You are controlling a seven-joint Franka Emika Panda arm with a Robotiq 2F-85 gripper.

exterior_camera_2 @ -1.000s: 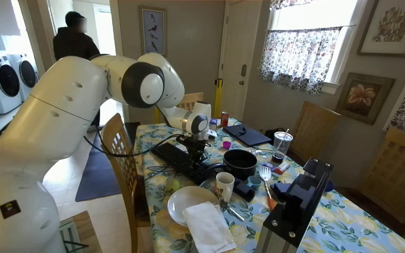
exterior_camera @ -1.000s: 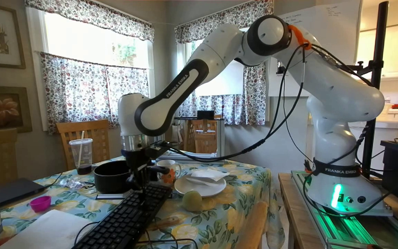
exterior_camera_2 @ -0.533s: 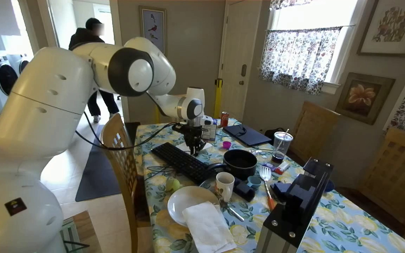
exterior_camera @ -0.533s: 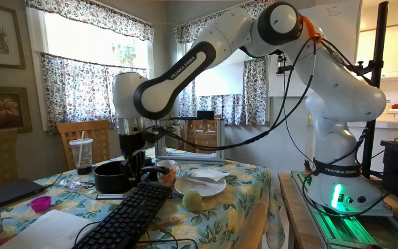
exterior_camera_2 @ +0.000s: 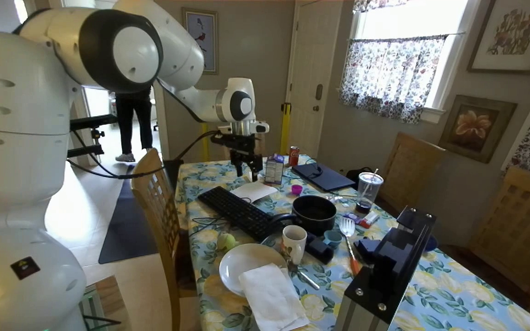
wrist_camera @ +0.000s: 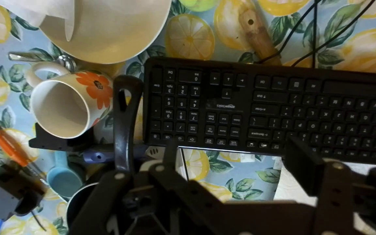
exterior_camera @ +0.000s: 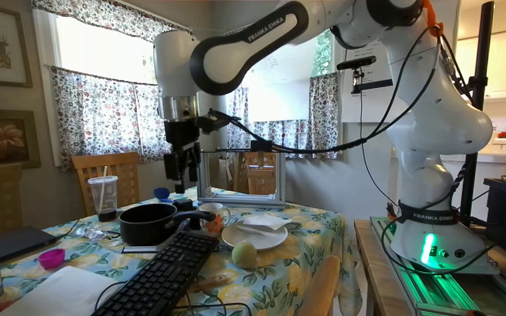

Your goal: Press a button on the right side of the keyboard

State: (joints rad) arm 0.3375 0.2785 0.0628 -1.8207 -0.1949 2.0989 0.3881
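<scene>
The black keyboard [wrist_camera: 266,107] lies flat on the patterned tablecloth and shows in both exterior views. In the wrist view its lettering appears upside down, with the number pad [wrist_camera: 181,107] at the picture's left and the arrow keys [wrist_camera: 227,81] beside it. My gripper [exterior_camera: 186,182] hangs well above the table, pointing down and apart from the keyboard. Its fingers are spread wide, and only tablecloth and white paper show through the gap. An exterior view likewise shows the gripper [exterior_camera_2: 247,176] with its two fingertips apart.
A black pan [exterior_camera: 147,224] stands by the keyboard's number-pad end, its handle [wrist_camera: 124,130] reaching alongside. Near there are a flowered mug [wrist_camera: 67,98] and a white plate [exterior_camera_2: 235,259]. A round green fruit [exterior_camera: 244,255], a lidded cup [exterior_camera: 103,197] and a laptop [exterior_camera_2: 324,177] also occupy the table.
One second ago the gripper was down at the keyboard with its fingers together. Since then the arm has lifted it high above the keys and drawn back, and the fingers have spread apart.
</scene>
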